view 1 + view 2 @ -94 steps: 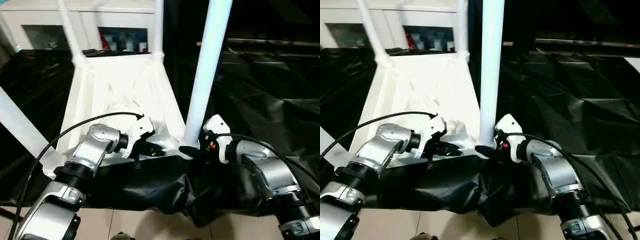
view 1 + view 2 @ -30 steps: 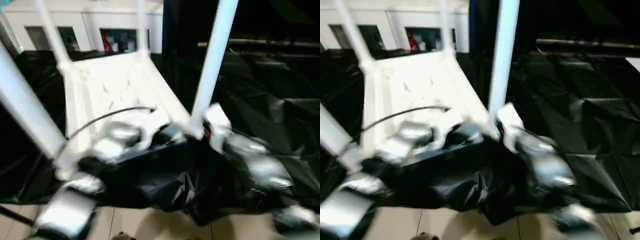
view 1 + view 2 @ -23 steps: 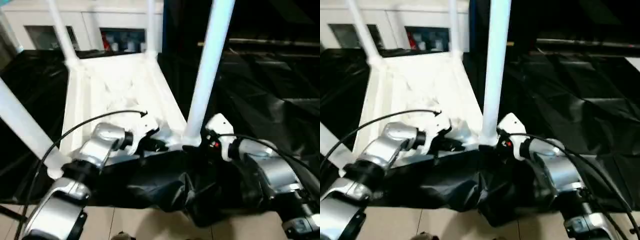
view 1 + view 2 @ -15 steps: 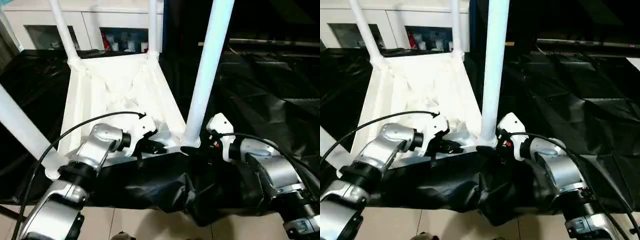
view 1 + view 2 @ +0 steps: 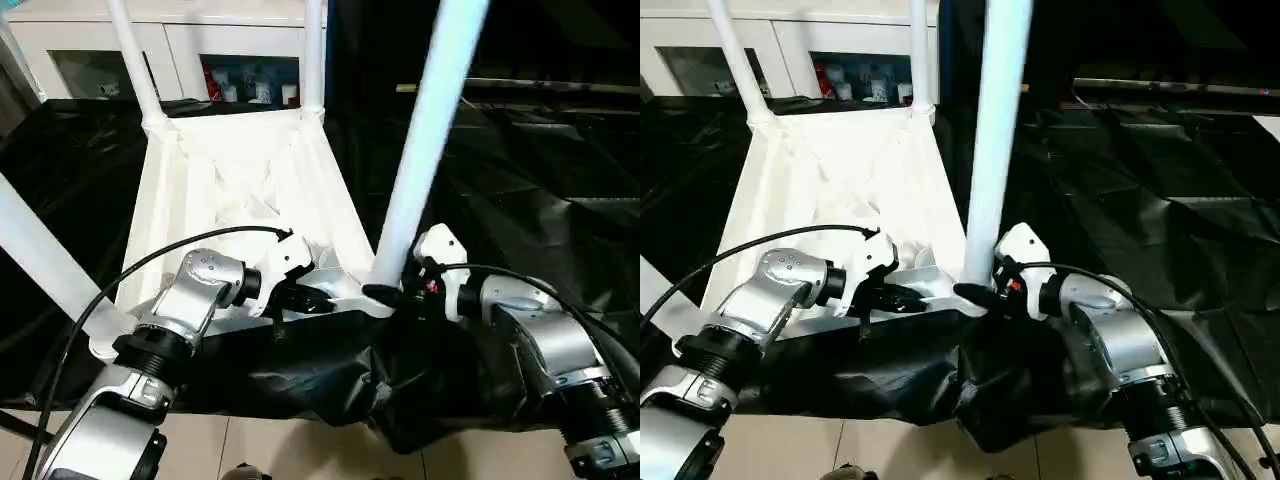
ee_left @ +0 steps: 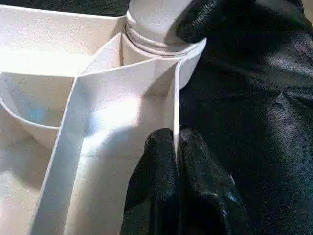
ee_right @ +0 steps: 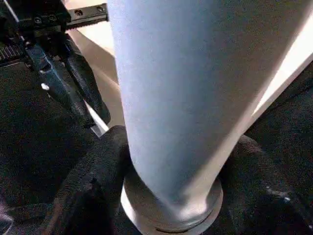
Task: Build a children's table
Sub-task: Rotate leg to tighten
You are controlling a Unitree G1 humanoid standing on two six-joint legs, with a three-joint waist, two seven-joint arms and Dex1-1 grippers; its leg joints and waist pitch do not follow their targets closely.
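Your tabletop [image 5: 240, 200] lies underside up on the sheeting [image 5: 520, 180]; four legs [image 5: 425, 140] rise from its corners, and the cabinet [image 5: 180, 50] stands behind, seemingly close.

No legible text or labels anywhere.

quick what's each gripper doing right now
Left gripper: shut, pinching the tabletop's thin near rim.
Right gripper: fingers on both sides of the near-right leg's base, closed around it.
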